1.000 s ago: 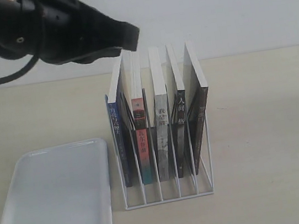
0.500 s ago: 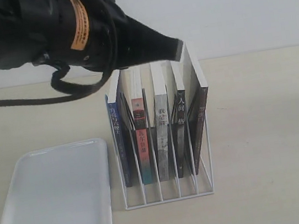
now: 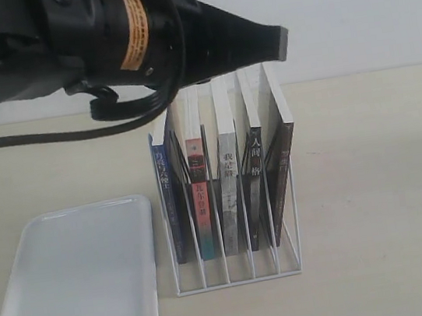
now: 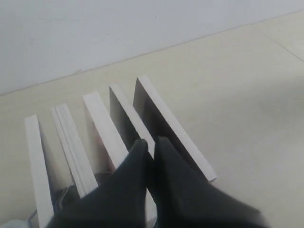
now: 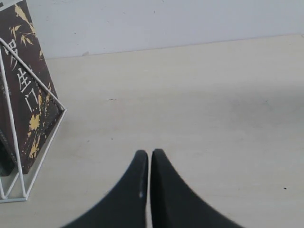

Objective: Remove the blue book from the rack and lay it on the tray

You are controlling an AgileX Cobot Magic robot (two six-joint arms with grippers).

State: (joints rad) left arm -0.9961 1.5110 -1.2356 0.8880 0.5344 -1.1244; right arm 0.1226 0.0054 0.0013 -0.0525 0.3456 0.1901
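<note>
The pale desk [image 3: 387, 180] is taken up along its left front edge by the tray [image 3: 81, 294], which lies flat and bears nothing; above the scene the black left arm [image 3: 61, 45] is stretched across from the left; the rack [image 3: 240, 282] is set just beside the tray's right rim, and five books are stood upright in its slots, spines toward the exterior camera; the blue book [image 3: 172, 203] is held in the end slot nearest the tray, its long axis vertical. The left gripper [image 3: 277, 42] is seen with its fingers pressed together on nothing, above the opposite end of the row; the blue book is therefore judged to lie below it and back toward the tray. The right gripper [image 5: 149, 154] is likewise closed and empty, low over the desk beyond the rack's far end, so the left arm is judged nearer. The books' upper edges are partly hidden by the arm in the exterior view; the blue book's cover is not shown; the right gripper is absent from the exterior view.
</note>
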